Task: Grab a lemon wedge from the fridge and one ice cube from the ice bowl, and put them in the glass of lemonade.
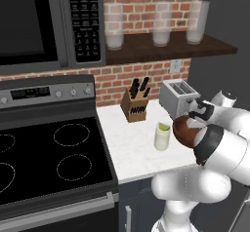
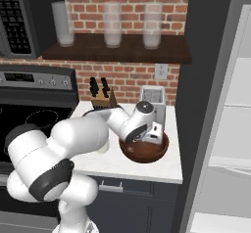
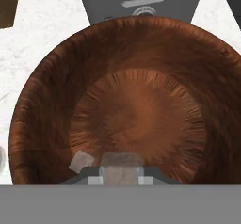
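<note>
Over the ice bowl (image 3: 42,115), the tool (image 3: 121,178) grips an ice cube (image 3: 121,164).

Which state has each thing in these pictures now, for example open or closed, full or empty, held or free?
Fridge: open, white shelves showing.
Microwave: door closed.
Glass of lemonade: upright, filled, lemon wedge at its top.
Ice bowl: upright on the counter, loose ice cube inside.
Pincer: low in the bowl, shut on a second ice cube.
Shelf glasses: upright.
</note>
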{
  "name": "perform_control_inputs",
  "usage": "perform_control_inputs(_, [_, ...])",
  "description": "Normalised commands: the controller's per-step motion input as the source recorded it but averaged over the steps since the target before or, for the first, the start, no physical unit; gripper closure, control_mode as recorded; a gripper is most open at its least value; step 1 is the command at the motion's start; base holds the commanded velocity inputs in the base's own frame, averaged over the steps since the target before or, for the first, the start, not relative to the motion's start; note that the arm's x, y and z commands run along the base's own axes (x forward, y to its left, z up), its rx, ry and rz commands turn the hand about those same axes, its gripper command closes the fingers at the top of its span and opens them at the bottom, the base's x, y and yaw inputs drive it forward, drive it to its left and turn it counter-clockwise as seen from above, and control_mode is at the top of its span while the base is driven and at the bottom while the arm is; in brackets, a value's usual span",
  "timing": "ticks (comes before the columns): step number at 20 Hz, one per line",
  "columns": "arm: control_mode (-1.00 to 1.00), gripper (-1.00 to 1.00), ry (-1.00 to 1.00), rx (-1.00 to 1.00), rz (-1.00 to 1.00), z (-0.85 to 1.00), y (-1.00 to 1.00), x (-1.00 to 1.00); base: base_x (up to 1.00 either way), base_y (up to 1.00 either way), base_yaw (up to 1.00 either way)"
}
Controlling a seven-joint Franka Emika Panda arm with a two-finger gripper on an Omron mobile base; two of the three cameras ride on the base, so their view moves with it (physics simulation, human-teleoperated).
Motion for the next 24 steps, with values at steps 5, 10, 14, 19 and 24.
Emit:
perform_control_inputs(5, [-1.0, 1.0, -0.16, 0.03, 0.0, 0.45, 0.15, 0.01, 0.0, 0.0, 0.0])
perform_control_inputs(10, [-1.0, 1.0, -0.03, 0.03, 0.03, 0.33, 0.08, 0.03, 0.0, 0.0, 0.0])
perform_control_inputs(14, [-1.0, 1.0, 0.0, 0.01, 0.08, 0.42, 0.04, 0.03, 0.0, 0.0, 0.0])
perform_control_inputs(19, [-1.0, 1.0, 0.06, -0.03, 0.08, 0.39, 0.63, 0.0, 0.0, 0.0, 0.0])
perform_control_inputs(24, [-1.0, 1.0, 0.15, -0.1, 0.1, 0.09, 1.0, 0.0, 0.0, 0.0, 0.0])
